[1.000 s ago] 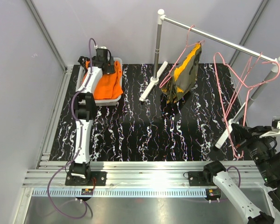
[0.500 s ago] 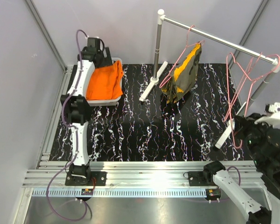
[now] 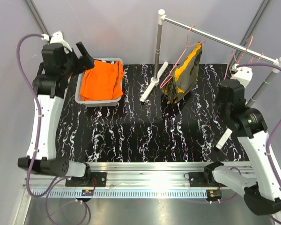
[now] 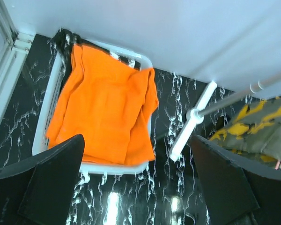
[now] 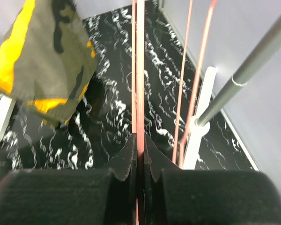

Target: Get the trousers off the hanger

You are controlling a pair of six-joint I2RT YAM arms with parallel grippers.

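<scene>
1. The left arm stands tall at the left edge of the surface [image 3: 131,126]. Its forearm rises steeply and its wrist bends over towards the white basket [image 3: 78,96].
2. The left gripper [image 4: 136,140] hangs above the basket. Its jaws are wide apart and hold nothing.
3. The right arm is folded upward at the right side, with its wrist lifted towards the right end of the rail [image 3: 220,40].
4. The right gripper [image 5: 139,143] has its jaws pressed together on the thin wire of a bare pink hanger [image 5: 139,70]. The wire runs straight up from between the jaws.
5. More pink wires [image 5: 196,79] hang just beside it, near the rack's grey post [image 5: 253,65].
6. The orange trousers [image 3: 101,79] lie folded flat in the basket. Their long axis runs along the basket's length, from near to far.
7. The black trousers [image 4: 65,38] show only as a dark edge under the orange pair, at the basket's far rim.
8. The camouflage trousers [image 3: 183,75] hang draped over another pink hanger [image 3: 178,63] near the left end of the rail. Their long axis points downward, and their lower end is near the surface, beside the rack's left foot [image 3: 152,86].
</scene>
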